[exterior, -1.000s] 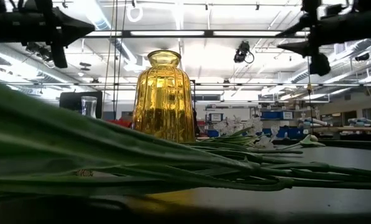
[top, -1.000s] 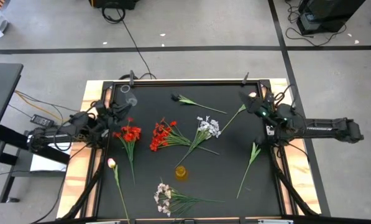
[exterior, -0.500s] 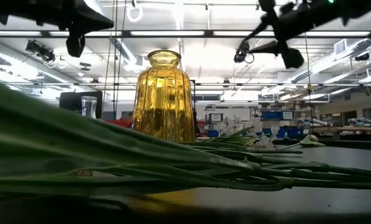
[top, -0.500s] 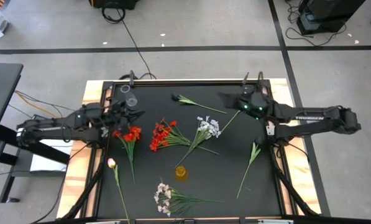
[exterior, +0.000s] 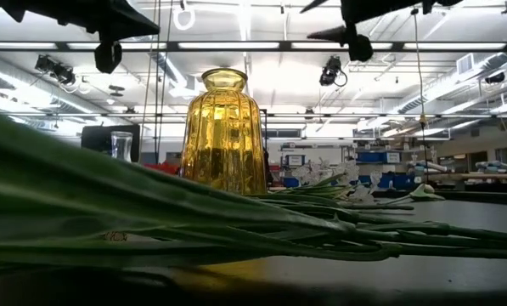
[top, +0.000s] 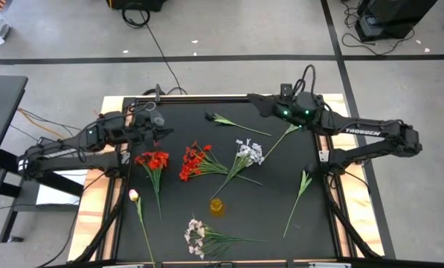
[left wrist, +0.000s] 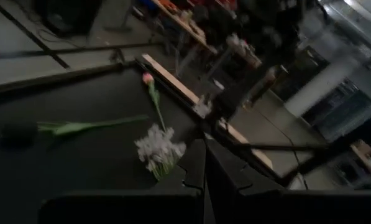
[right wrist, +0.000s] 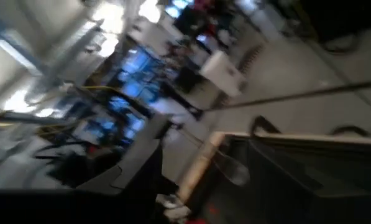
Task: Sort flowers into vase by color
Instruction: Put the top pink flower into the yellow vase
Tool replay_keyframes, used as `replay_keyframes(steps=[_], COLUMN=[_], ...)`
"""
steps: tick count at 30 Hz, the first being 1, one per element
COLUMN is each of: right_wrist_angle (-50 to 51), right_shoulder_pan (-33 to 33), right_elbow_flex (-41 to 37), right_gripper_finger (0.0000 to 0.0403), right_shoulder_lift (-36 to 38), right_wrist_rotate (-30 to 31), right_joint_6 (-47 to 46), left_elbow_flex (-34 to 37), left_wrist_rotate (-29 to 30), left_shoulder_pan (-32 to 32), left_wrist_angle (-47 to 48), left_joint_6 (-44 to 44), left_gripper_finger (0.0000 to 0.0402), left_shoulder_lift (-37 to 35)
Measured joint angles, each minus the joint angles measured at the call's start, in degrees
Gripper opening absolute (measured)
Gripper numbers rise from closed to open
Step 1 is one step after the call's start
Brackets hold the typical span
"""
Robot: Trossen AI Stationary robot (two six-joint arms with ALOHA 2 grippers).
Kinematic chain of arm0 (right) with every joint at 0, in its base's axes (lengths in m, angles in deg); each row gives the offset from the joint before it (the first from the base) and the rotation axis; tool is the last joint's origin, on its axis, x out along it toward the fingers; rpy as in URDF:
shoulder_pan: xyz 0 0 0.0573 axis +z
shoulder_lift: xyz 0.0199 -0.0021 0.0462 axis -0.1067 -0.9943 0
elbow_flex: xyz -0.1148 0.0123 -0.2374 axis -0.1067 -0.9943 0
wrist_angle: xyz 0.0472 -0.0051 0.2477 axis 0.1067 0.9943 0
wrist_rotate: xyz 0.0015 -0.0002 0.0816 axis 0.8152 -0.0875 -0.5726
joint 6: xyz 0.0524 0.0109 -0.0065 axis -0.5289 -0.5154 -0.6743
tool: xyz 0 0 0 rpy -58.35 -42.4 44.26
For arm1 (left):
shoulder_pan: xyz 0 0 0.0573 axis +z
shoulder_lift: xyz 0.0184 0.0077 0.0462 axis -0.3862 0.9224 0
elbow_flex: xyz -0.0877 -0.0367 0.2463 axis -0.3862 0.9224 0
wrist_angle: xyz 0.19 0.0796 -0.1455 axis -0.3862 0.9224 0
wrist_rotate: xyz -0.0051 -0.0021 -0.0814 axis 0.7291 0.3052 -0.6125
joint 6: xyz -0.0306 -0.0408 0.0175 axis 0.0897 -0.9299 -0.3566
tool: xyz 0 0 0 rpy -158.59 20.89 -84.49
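Flowers lie flat on the black table (top: 281,223): two red clusters (top: 156,160) (top: 194,160), two white-lilac sprays (top: 248,152) (top: 195,237) and a pink tulip (top: 133,195). Another tulip (left wrist: 148,79) lies beyond the spray (left wrist: 157,149). A yellow vase (top: 217,206) (exterior: 224,132) stands near the middle. A clear glass vase (exterior: 121,144) stands at the far left. My left gripper (top: 161,132) (left wrist: 204,162) hangs shut above the table, just beyond the left red cluster. My right gripper (top: 251,99) (exterior: 311,21) is open and raised near the far edge. Neither holds anything.
A black-headed flower lies at the far middle (top: 225,120) and a green leafy stem at the right (top: 302,186). In the low view, stems (exterior: 236,229) lie close in front across the table. A black frame (top: 207,97) runs around the table.
My right gripper has risen and swung toward the far edge and the table's left, and its fingers have spread wider. My left gripper has risen a little and tipped up toward level, staying shut. The flowers and vases have not moved.
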Motion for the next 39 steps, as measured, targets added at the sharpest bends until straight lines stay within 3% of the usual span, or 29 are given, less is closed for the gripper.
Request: replay_keyframes(steps=[2,5,12,21,28,33,39], right_wrist_angle=[2.67,14.29,39.46,61.0,68.57,67.79,65.46], right_shoulder_pan=[-0.9,-1.31,-1.55,-4.79,-9.02,-15.9,-19.56], right_elbow_flex=[0.07,-0.02,-0.02,-0.02,-1.33,-7.06,-10.59], right_gripper_finger=[0.0238,0.0232,0.0229,0.0229,0.0229,0.0229,0.0229], right_shoulder_lift=[0.04,0.09,-0.07,-0.04,0.0,-0.02,0.0], right_wrist_rotate=[-1.93,-1.77,-1.49,-5.88,-5.43,-8.54,-8.66], right_joint_6=[-3.67,-11.26,-27.16,-31.95,-30.69,-30.04,-28.89], left_elbow_flex=[0.0,0.04,0.0,0.0,0.0,0.0,0.0], left_wrist_rotate=[-0.06,-0.1,-1.4,-2.62,-2.57,-2.94,-5.89], left_shoulder_pan=[-1.11,-2.42,-2.1,-0.52,2.44,3.83,3.89], left_wrist_angle=[2.01,3.58,5.45,5.82,5.33,5.33,5.37], left_joint_6=[-1.6,-5.51,-5.59,-3.86,-5.34,-5.79,-6.33], left_gripper_finger=[0.0018,0.0018,0.0018,0.0018,0.0014,0.0012,0.0012], left_shoulder_lift=[0.35,1.04,3.86,6.43,6.36,6.36,6.36])
